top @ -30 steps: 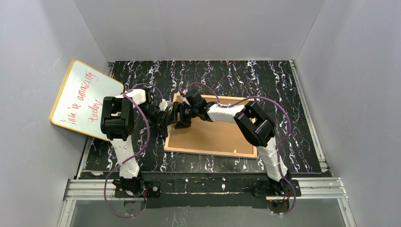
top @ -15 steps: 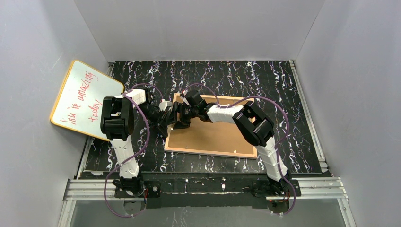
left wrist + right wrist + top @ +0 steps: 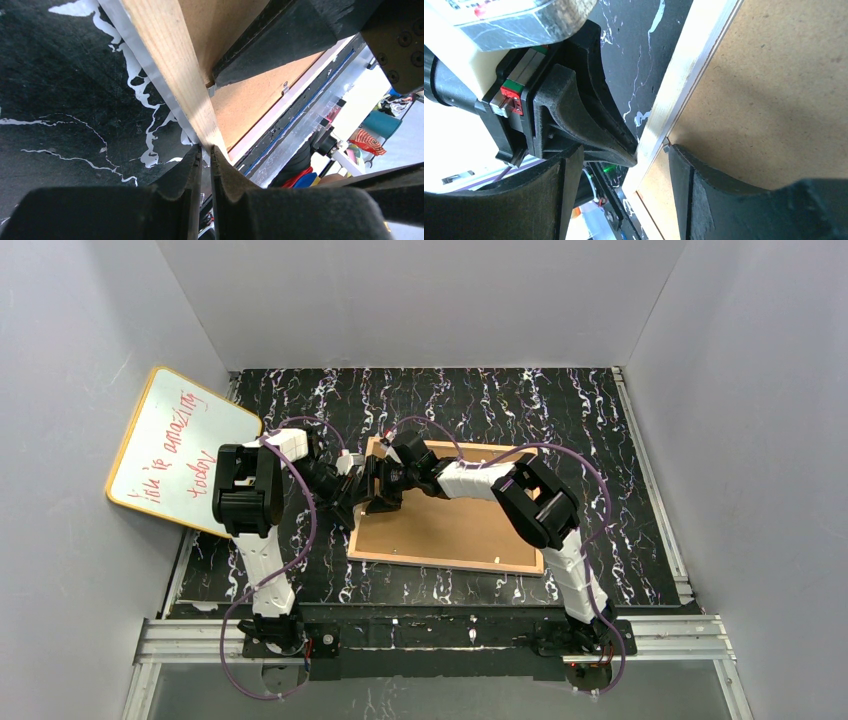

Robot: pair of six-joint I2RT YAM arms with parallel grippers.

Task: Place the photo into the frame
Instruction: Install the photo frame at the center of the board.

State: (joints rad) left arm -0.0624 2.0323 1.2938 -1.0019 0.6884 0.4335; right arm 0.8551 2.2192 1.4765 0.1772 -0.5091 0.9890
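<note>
Fingertips (image 3: 225, 170) of the left gripper (image 3: 206, 151) nearly met at the frame (image 3: 170, 65) rail; the right gripper (image 3: 623, 150) stood parted astride it, backing board (image 3: 784, 90) beneath one finger (photo unseen; insertion unconfirmed).

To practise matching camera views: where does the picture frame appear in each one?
Top external: the frame lies mid-table, reverse up.
Left wrist: its wood rail runs diagonally from top left.
Right wrist: its pale rail crosses the centre diagonally.
Shared landmark: brown backing board.
</note>
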